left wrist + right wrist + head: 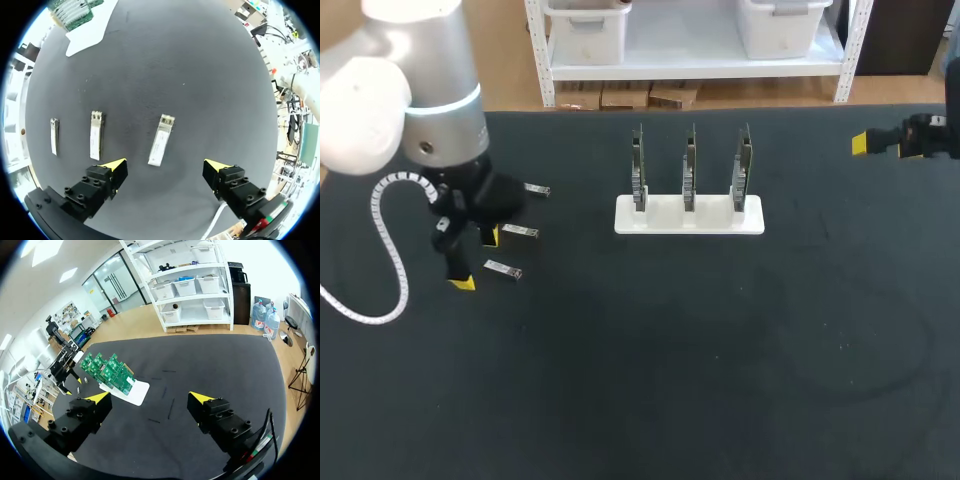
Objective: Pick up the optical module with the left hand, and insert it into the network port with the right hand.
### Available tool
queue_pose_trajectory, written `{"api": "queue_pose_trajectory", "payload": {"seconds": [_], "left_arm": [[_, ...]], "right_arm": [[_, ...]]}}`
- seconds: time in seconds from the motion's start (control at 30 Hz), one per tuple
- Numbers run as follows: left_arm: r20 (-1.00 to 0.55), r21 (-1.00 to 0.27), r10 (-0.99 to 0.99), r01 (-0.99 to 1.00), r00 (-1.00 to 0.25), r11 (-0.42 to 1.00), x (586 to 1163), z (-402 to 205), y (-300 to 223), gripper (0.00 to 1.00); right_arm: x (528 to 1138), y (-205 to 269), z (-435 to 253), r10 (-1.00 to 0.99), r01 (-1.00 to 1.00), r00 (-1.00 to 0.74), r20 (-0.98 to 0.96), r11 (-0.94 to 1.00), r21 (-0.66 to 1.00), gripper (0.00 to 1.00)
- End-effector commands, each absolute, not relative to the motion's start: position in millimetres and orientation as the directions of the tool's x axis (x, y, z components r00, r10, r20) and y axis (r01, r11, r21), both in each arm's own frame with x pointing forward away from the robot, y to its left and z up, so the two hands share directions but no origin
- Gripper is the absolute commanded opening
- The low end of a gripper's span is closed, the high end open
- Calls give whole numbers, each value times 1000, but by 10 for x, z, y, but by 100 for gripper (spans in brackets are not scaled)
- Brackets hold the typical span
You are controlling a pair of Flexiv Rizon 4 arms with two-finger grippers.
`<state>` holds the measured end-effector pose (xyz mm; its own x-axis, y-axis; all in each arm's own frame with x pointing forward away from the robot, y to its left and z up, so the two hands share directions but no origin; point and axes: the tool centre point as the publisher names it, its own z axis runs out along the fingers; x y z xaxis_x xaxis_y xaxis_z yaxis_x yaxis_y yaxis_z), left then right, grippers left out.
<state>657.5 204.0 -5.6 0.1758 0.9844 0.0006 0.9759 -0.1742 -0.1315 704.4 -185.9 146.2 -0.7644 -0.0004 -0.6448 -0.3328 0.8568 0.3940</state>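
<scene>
Three silver optical modules lie in a row on the black table at the left: the far one (536,189), the middle one (520,231) and the near one (503,269). My left gripper (477,260) hangs open just above them. In the left wrist view the near module (161,140) lies just ahead of the gap between the open fingers of my left gripper (165,167), untouched; the middle module (96,135) and the far module (54,135) lie beside it. My right gripper (885,144) is open at the far right, holding nothing (150,397).
A white stand (689,215) at the table's middle back holds three upright green circuit boards (689,160) with the ports. The stand (134,392) and its boards (107,371) also show ahead of the right gripper. A white cable (382,240) curls beside my left arm.
</scene>
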Motion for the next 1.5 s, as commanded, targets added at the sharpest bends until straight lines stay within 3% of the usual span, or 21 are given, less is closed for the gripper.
{"api": "queue_pose_trajectory", "payload": {"seconds": [0.03, 1.5], "left_arm": [[10, -120, 982, 975, 189, -186, 6522, -83, 1977, 100], [22, -99, 980, 975, 200, -197, 6601, -120, 1908, 100]], "right_arm": [[7034, -1859, 1472, -1, -331, -765, -644, 858, 392, 100], [7034, -1859, 1472, -1, -331, -765, -644, 858, 392, 100]]}}
